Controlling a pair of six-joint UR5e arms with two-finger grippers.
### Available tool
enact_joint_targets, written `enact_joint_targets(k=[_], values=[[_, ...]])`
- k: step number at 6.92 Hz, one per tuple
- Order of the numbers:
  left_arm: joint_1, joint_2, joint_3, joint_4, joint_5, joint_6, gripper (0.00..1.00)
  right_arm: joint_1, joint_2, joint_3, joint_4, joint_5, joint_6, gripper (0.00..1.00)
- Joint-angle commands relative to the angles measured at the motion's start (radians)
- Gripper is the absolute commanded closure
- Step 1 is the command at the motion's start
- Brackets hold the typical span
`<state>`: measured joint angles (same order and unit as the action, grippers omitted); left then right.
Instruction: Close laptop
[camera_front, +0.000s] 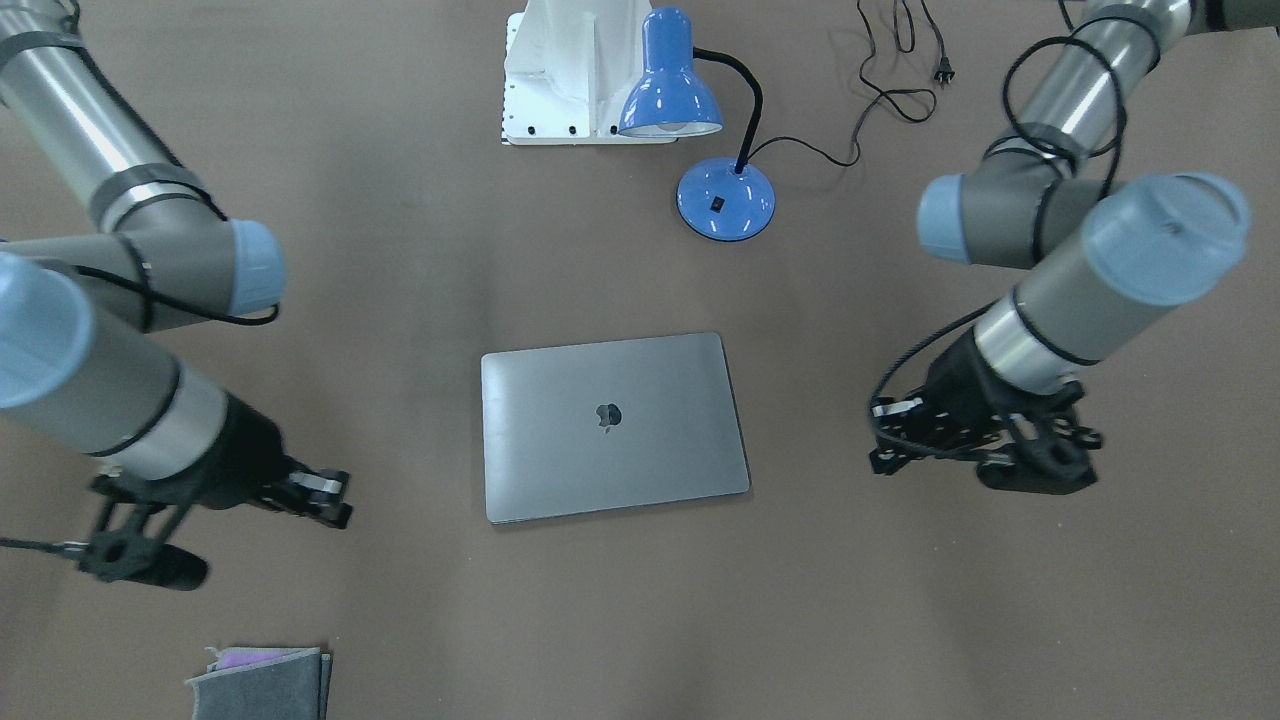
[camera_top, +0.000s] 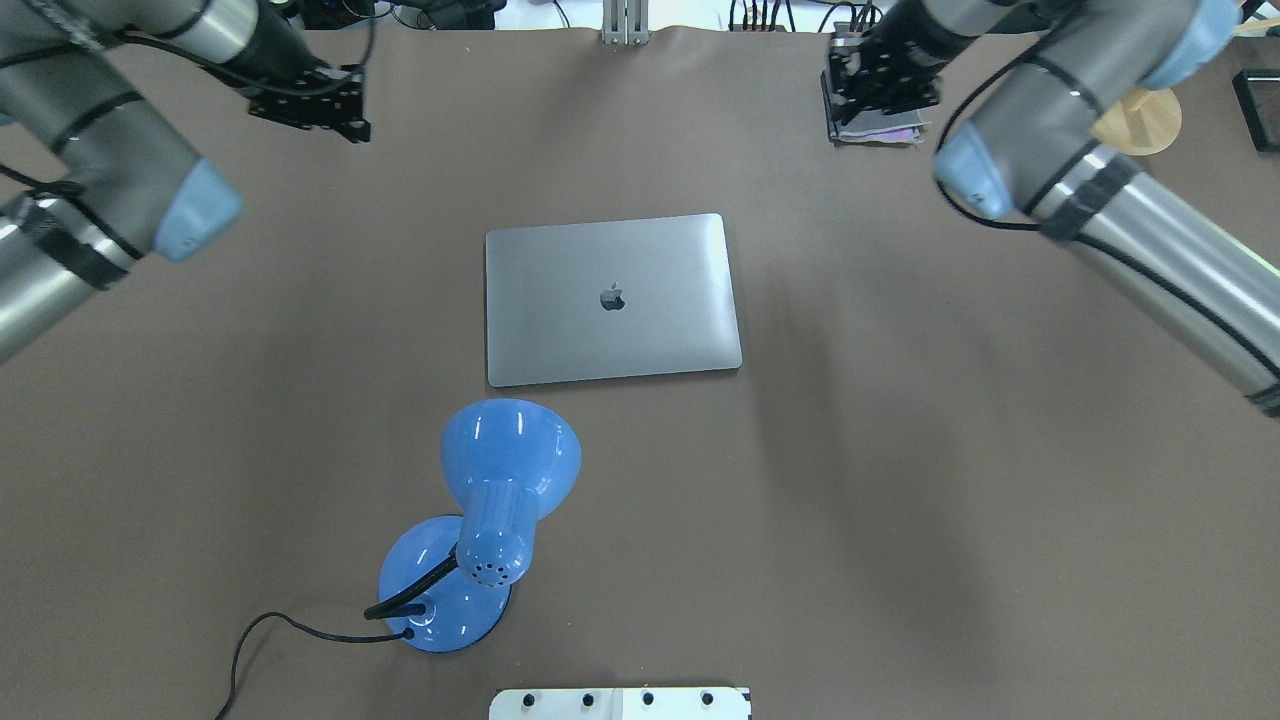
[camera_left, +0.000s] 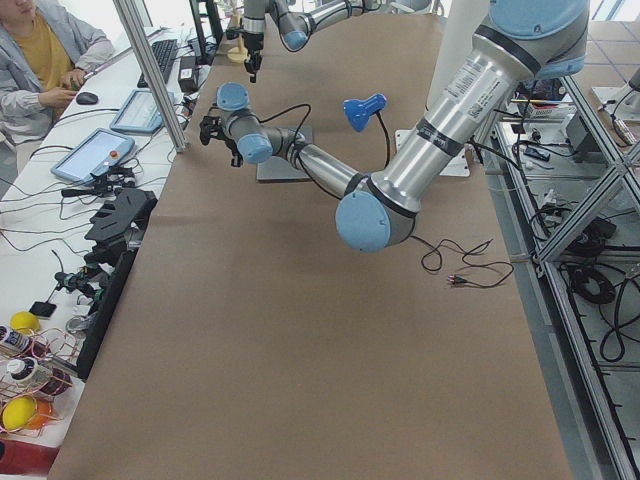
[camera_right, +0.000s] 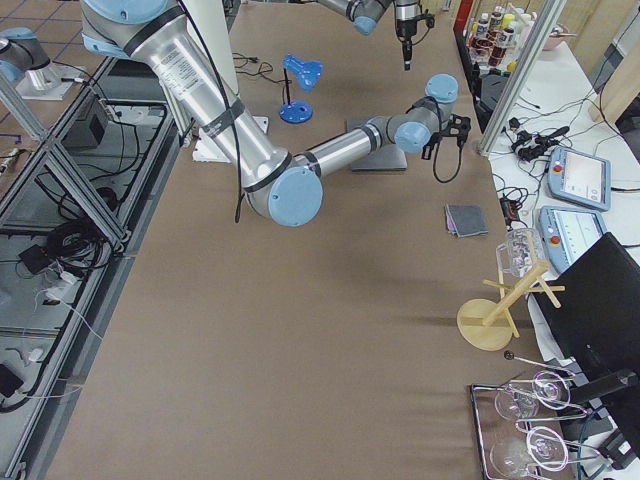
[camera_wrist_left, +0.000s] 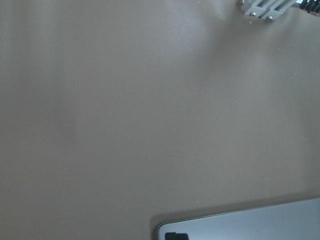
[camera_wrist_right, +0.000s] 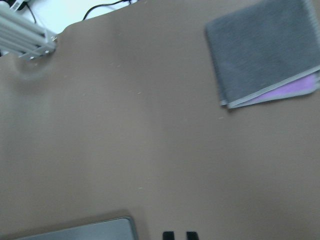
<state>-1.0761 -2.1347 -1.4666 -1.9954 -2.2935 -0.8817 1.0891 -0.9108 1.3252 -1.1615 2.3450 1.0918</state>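
The space-grey laptop (camera_front: 560, 440) lies flat on the brown table with its lid down and the apple logo facing up; it also shows in the overhead view (camera_top: 560, 300). My left gripper (camera_front: 900, 440) hovers off the laptop's side, apart from it (camera_top: 320, 110). My right gripper (camera_front: 325, 500) hovers off the opposite side (camera_top: 880, 90). Both hold nothing. In each wrist view the black fingertips (camera_wrist_right: 168, 235) sit close together at the bottom edge, with a laptop corner (camera_wrist_left: 250, 225) nearby.
A blue desk lamp (camera_top: 500, 500) stands on the robot's side of the laptop, its cord (camera_front: 890, 80) trailing on the table. A folded grey cloth lies at the far edge under the right gripper. A white mount (camera_front: 570, 70) is at the base.
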Motion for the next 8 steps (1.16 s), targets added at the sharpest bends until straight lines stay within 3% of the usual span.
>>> enact_joint_targets(k=[1,2,4,6,8], values=[[-0.158,0.262,-0.223,0.218,-0.034,0.439,0.02,0.170,-0.232,0.171,-0.119,0.066,-0.369,0.00],[-0.236,0.367,-0.266,0.277,-0.034,0.642,0.02,0.237,-0.328,0.213,-0.174,0.065,-0.555,0.00],[-0.429,0.587,-0.250,0.279,-0.023,1.017,0.02,0.360,-0.451,0.215,-0.300,0.048,-0.932,0.00],[-0.531,0.666,-0.201,0.280,0.009,1.153,0.02,0.422,-0.519,0.212,-0.363,0.001,-1.146,0.00],[-0.545,0.682,-0.169,0.282,0.009,1.141,0.02,0.420,-0.557,0.218,-0.354,-0.027,-1.175,0.00]])
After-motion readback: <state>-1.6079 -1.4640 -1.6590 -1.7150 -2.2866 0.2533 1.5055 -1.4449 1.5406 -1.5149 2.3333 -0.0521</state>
